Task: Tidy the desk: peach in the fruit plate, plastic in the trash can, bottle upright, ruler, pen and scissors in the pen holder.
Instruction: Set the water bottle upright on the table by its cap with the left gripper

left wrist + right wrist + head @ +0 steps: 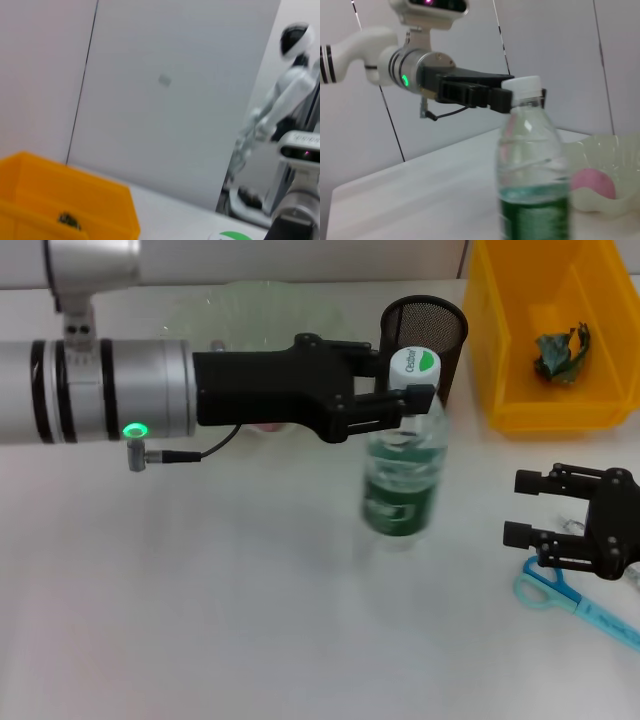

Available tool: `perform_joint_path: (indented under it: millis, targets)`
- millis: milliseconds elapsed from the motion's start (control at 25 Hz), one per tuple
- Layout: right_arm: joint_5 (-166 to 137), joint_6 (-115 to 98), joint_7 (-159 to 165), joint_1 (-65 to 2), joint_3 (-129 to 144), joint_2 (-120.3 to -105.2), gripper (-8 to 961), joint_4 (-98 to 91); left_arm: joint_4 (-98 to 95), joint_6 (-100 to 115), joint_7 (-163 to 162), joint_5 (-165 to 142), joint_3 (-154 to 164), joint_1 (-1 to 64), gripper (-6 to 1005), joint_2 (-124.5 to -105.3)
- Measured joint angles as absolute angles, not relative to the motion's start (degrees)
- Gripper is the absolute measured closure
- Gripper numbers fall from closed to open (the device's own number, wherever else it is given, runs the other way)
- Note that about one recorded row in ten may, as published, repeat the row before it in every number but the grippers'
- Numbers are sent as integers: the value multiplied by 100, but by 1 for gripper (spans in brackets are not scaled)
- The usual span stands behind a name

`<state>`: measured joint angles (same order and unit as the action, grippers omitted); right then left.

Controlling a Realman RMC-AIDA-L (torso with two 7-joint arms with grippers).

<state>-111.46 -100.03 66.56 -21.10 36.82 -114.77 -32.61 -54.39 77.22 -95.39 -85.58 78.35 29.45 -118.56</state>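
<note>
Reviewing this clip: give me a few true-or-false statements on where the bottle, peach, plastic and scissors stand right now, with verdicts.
1. The bottle stands upright with the left pincer at its cap. True.
2. The peach lies loose on the desk beside the scissors. False: it sits in the fruit plate.
3. The crumpled plastic is inside the yellow trash can. True.
4. The scissors are in the pen holder. False: they lie on the desk below the right pincer.
5. The right pincer grips the bottle. False: it hovers open, apart from it.
</note>
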Motion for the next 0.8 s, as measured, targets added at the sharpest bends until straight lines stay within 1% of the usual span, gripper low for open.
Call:
perform_joint_path:
  millis: [200,320,400,600,800]
  targets:
    - [-11146,-9899,6653,-2136,3682,-11520,248,-3261,-4075,8129,-7676,-7476,7710,2911,560,-11856]
    - [-11146,-9883,6653,-2170,3682,-11541,248,-3240,-3805,8207,-7312,-7293,7662,2902,560,-11857]
    - [-11141,-9879,6648,-2191,3683,-11549,248,-3192,-3182,8368,-6580,-7009,7457,2880,560,-11857]
    - [-11106,-9878,6600,-2208,3676,-11571,249,-3120,-2415,8664,-5693,-6817,7116,2862,560,-11857]
    - [-11098,-9878,6600,-2234,3674,-11605,248,-3117,-1820,8843,-4730,-6711,6866,2819,560,-11900]
